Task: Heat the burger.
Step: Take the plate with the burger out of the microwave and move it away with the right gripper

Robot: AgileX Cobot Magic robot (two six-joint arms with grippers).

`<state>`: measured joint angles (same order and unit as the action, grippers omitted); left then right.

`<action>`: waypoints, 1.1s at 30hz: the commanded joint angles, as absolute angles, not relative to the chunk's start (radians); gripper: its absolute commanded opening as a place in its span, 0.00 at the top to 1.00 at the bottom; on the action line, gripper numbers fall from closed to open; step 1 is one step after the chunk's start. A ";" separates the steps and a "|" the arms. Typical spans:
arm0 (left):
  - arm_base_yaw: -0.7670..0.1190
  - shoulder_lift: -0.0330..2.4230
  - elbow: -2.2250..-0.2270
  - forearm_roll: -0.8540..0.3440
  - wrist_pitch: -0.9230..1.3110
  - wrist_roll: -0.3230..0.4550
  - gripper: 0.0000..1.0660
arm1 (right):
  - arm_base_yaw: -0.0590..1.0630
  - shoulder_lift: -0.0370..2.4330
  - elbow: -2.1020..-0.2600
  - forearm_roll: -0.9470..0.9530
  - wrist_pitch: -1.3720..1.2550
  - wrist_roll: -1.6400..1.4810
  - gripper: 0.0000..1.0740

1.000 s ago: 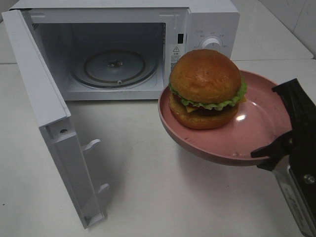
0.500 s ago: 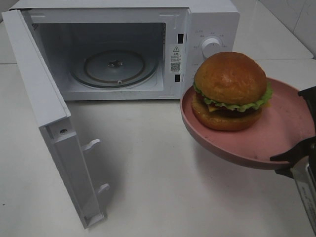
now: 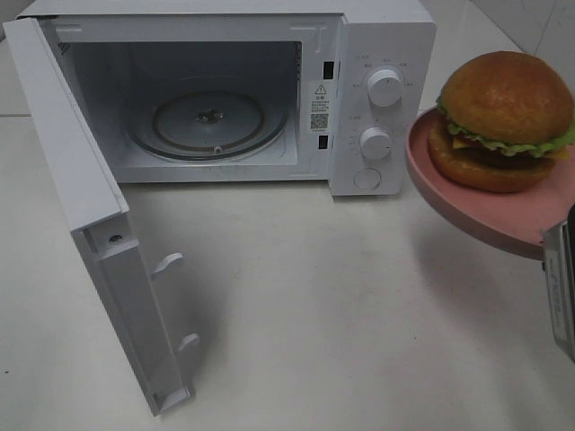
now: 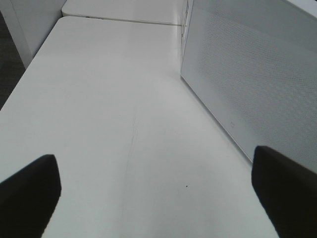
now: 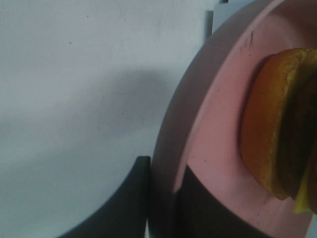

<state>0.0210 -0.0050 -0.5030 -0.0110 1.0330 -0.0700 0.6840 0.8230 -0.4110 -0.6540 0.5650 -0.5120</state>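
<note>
— Burger?
— Sitting on the pink plate, up in the air at the far right of the high view, beside the microwave and level with its control panel. Glossy bun on top, green lettuce frill and a bit of cheese showing under it. Not inside the oven.
— Plate level?
— Tilted a little, edge toward the microwave higher. Cut off by the picture's right border.
— Right gripper?
— Clamped on the plate's rim: one dark finger under the outer side, the other pressed against the inner face, seen close in the right wrist view. In the high view only a grey piece of the arm below the plate.
— Burger from that wrist view?
— Side of the bun filling the edge, resting on the plate's inner surface.
— Microwave?
— Door swung wide open toward the left, glass turntable visible in the cavity. Two dials and a round button on the panel.
— Left gripper?
— Spread wide, holding nothing; two dark fingertips at the corners of the left wrist view, white table between them, and the door's perforated face alongside.
— Visible in the high view?
— No.
</note>
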 commanded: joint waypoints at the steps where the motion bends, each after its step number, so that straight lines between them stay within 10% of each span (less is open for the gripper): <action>1: 0.022 -0.027 -0.500 -0.008 1.027 -0.068 0.06 | 0.679 0.810 -0.420 -0.765 0.595 -0.392 0.96; 33: 0.022 -0.027 -0.500 -0.008 1.027 -0.068 0.06 | 0.679 1.072 -0.439 -0.887 1.008 0.461 0.96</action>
<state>0.0210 -0.0050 -0.5030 -0.0110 1.0330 -0.0700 0.6840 1.0360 -0.4160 -0.8080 0.9680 0.3730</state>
